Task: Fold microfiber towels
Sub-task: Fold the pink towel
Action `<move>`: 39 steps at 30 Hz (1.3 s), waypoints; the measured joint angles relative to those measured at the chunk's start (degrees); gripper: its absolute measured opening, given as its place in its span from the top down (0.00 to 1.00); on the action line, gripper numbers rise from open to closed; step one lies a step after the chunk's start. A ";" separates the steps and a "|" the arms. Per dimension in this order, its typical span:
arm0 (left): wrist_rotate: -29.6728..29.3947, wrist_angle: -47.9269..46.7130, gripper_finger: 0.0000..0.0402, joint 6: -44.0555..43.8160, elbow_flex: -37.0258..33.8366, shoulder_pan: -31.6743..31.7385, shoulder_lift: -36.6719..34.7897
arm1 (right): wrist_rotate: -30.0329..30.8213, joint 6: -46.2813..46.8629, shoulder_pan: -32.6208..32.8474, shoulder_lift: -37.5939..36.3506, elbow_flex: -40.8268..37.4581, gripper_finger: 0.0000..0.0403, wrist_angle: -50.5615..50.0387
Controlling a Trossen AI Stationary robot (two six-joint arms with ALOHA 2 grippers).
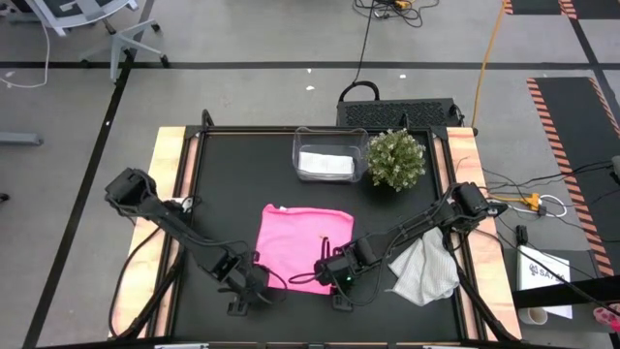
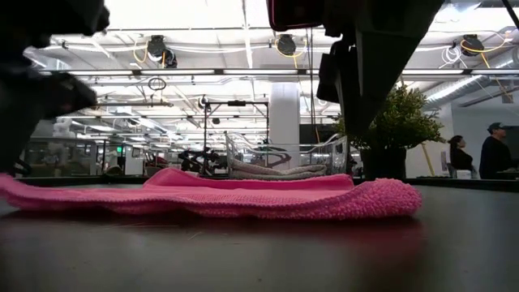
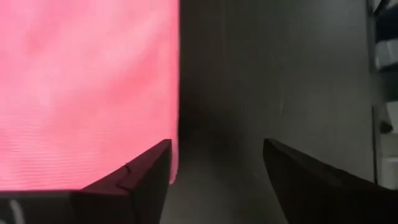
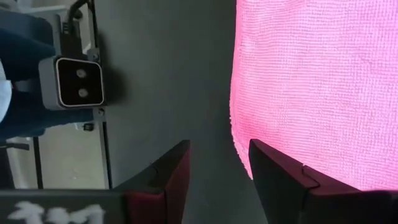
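We count three microfiber towels on the black desk (image 1: 223,174). The pink towel (image 1: 303,244) lies flat near the middle of the desk toward its front edge, with all four corners spread out; its far edge shows raised behind the near one in the low view. One white towel (image 1: 422,273) sits crumpled to the right of the pink one, near the desk's right edge, and does not touch it. A second white towel (image 1: 325,164), folded, rests inside the single clear plastic bin (image 1: 330,136) at the back of the desk. One small potted plant (image 1: 395,159) stands just beside the bin on its right. We see two arms, both reaching to the front edge of the pink towel. The left hand (image 1: 254,290) hangs at the towel's front left corner; in its wrist view its fingers (image 3: 146,180) stand wide apart with bare desk between them and the pink edge beside one finger, clamped on nothing. The right hand (image 1: 341,283) hangs at the towel's front right corner; its fingers (image 4: 277,171) are apart too, one lying over the towel's edge and the other over bare desk, gripping nothing. In the low view, two people (image 2: 478,154) stand far off in the room beyond the desk.
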 joint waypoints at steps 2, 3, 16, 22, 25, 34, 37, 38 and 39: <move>0.91 0.59 0.34 0.03 0.00 -0.35 1.22 | 0.00 -0.90 0.04 0.00 0.00 0.61 -0.08; 0.89 0.65 0.34 0.40 0.00 -0.50 1.64 | 0.00 -1.20 0.06 0.00 0.00 0.61 -0.20; -1.17 0.53 0.34 2.28 0.02 -0.60 2.38 | -0.01 -5.29 0.32 0.00 -4.34 0.61 -0.84; -2.30 0.46 0.34 4.17 0.02 -0.58 2.38 | 0.00 -4.93 0.34 0.02 -6.82 0.61 5.62; -3.49 -0.25 0.34 5.17 0.02 -0.55 2.38 | 0.00 -3.84 0.34 0.02 -8.43 0.61 8.08; -4.16 -2.08 0.34 6.18 0.02 -0.55 2.38 | -0.01 -2.46 0.39 0.02 -10.12 0.61 10.22; -4.16 -2.08 0.34 6.50 0.02 -0.55 2.38 | -0.01 -2.46 0.39 0.02 -10.14 0.61 10.16; -4.18 -2.10 0.34 6.48 0.02 -0.55 2.38 | -0.02 -2.42 0.42 0.02 -10.14 0.61 10.17; -4.21 -2.14 0.34 6.52 0.02 -0.55 2.38 | -0.02 -2.40 0.47 0.02 -10.14 0.61 10.13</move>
